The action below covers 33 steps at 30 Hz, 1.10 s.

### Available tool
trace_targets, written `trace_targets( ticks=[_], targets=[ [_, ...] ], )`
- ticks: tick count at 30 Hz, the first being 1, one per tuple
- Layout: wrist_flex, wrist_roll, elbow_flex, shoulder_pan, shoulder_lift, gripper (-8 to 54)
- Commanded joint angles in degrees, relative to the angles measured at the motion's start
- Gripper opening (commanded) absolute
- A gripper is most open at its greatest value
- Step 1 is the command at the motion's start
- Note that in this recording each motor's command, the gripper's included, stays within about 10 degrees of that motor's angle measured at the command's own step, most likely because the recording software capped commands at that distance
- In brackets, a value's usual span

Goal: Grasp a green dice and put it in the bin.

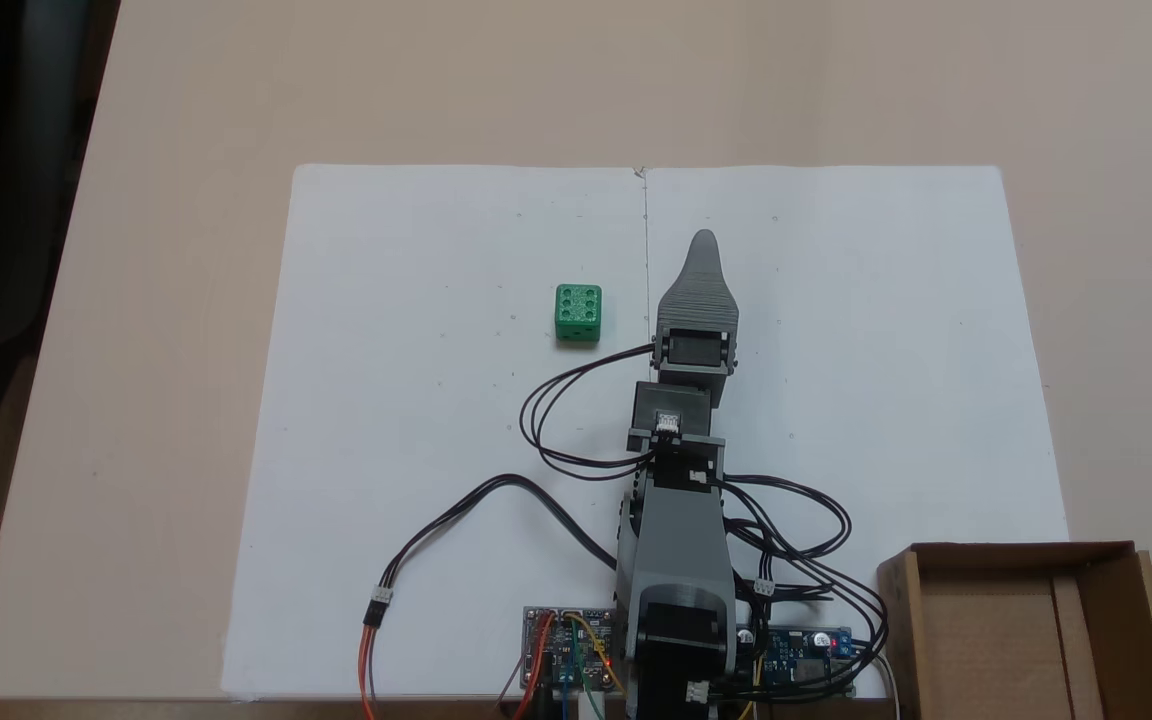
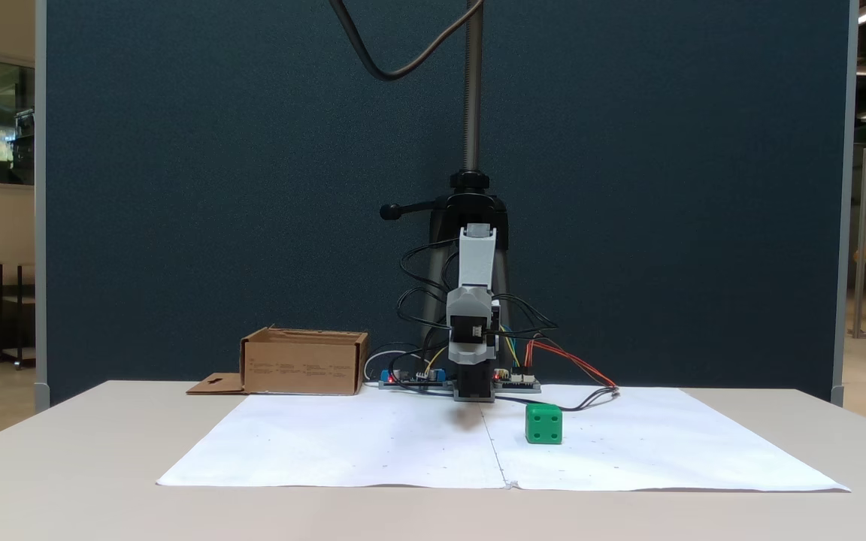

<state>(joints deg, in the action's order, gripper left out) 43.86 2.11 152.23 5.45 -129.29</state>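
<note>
The green dice (image 1: 577,312) rests on the white paper, six pips up, to the left of my gripper (image 1: 704,242) in a fixed view and well apart from it. Seen from the front, the dice (image 2: 543,423) stands right of the gripper (image 2: 473,398), which points low over the paper toward that camera. Only one grey ribbed jaw shows from above, so the jaws' state is unclear. Nothing is held. The bin (image 1: 996,556), a brown cardboard box with a flap, stands beside the arm's base at the lower right; from the front the bin (image 2: 304,364) is at the left.
Two white paper sheets (image 1: 436,450) cover the middle of the beige table (image 1: 186,250). Circuit boards (image 1: 568,645) and looping black cables (image 1: 556,420) lie around the arm's base. A tripod pole (image 2: 470,90) and a dark blue partition (image 2: 177,188) stand behind.
</note>
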Motion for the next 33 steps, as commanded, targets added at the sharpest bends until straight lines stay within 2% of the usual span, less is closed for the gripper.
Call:
trace_targets(
  ticks=[1, 16, 21, 24, 33],
  targets=[
    [10.0, 3.43, 10.0, -2.2, -6.24, 44.7],
    [10.09, 3.43, 10.0, -1.58, -6.42, 43.9],
    [10.09, 6.24, 10.0, 0.0, -6.33, 38.8],
    [6.68, 6.24, -9.23, 0.35, -6.5, 38.8],
    [-28.98, 6.06, -31.99, 0.09, -6.42, 38.8]
  ],
)
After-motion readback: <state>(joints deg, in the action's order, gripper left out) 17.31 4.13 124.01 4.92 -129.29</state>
